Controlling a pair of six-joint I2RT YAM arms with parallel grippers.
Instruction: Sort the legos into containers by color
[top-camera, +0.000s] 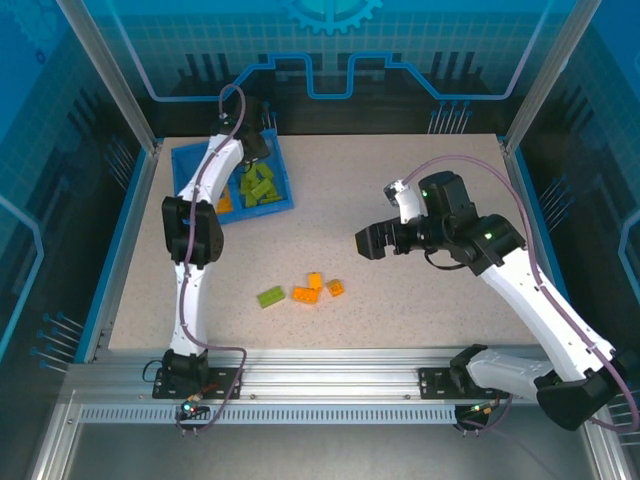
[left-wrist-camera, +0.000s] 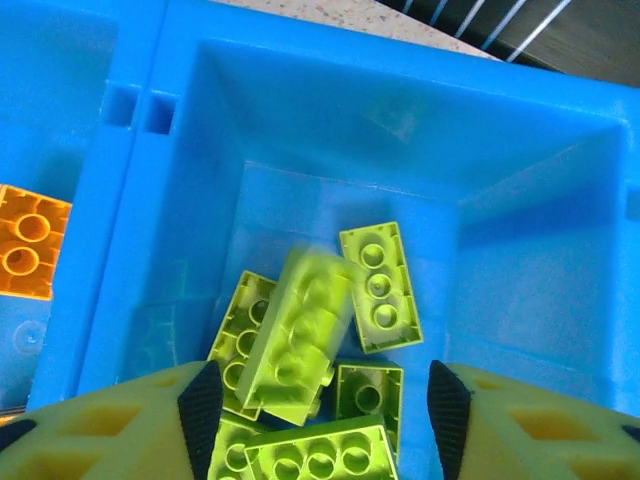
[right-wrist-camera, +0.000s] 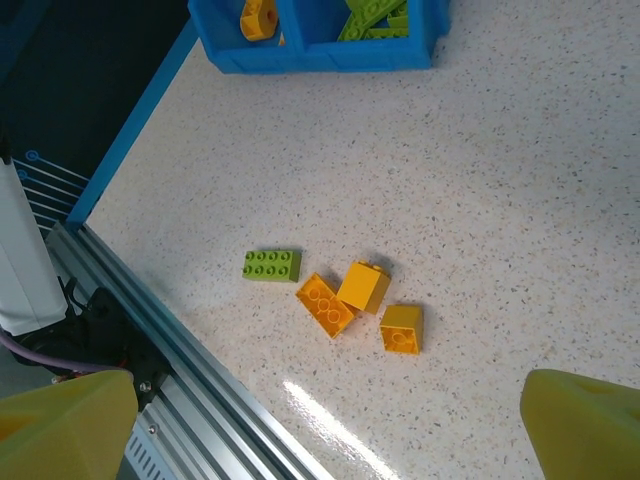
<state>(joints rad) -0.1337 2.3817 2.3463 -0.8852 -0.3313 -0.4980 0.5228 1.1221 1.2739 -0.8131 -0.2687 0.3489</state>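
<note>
My left gripper (left-wrist-camera: 320, 402) is open above the right compartment of the blue tray (left-wrist-camera: 300, 110). A blurred light green lego (left-wrist-camera: 300, 335) lies loose between its pads, on top of several other green legos (left-wrist-camera: 380, 288). An orange lego (left-wrist-camera: 28, 243) sits in the left compartment, past the divider (left-wrist-camera: 110, 220). My right gripper (right-wrist-camera: 325, 440) is open with nothing in it, above the table. Below it lie one green lego (right-wrist-camera: 271, 265) and three orange legos (right-wrist-camera: 324, 304) (right-wrist-camera: 364, 286) (right-wrist-camera: 402, 328). In the top view these loose legos (top-camera: 304, 294) lie at the front centre and the tray (top-camera: 185, 160) at the back left.
The metal rail (right-wrist-camera: 190, 370) runs in front of the loose legos, and the blue table border well off to their left. The left arm (top-camera: 195, 230) stretches from the near edge up to the tray. Open tabletop (top-camera: 400, 180) lies between the tray and the right arm.
</note>
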